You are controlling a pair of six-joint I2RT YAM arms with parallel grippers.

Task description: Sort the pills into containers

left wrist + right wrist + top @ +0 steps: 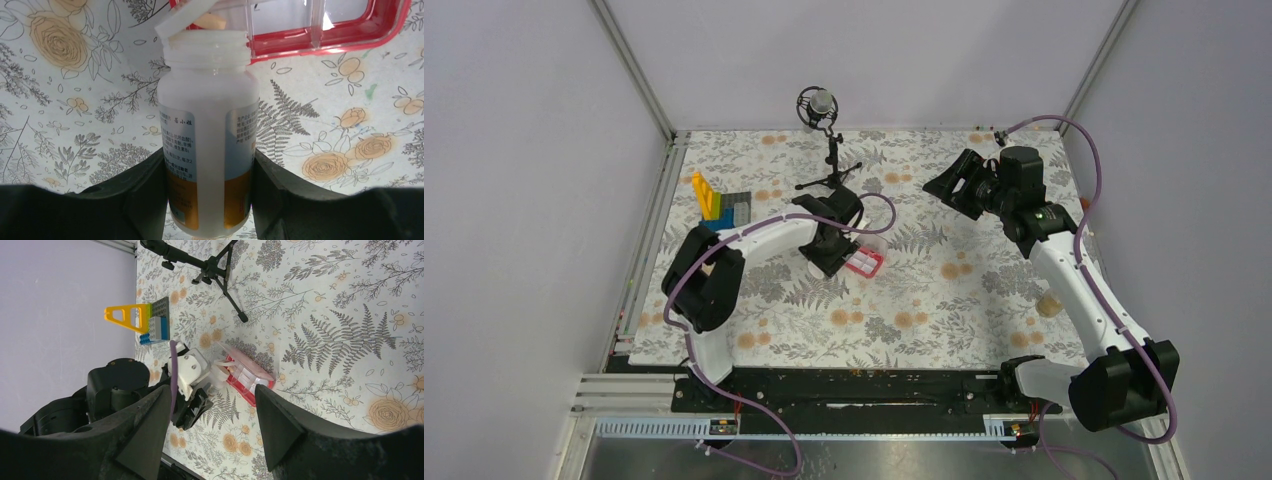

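My left gripper is shut on the white, orange-labelled bottle, gripping its lower body. The bottle is tipped with its open mouth over the edge of the pink compartment box, and its white flip lid hangs open. A yellowish pill shows at the mouth. In the top view the left gripper is next to the box at mid-table. My right gripper is open, empty and raised at the back right; it also shows in the right wrist view. The clear yellowish bottle stands by the right arm.
A blue, yellow and grey toy-brick block sits at the back left. A microphone on a black tripod stands at the back centre, just behind the left gripper. The flowered cloth covers the table.
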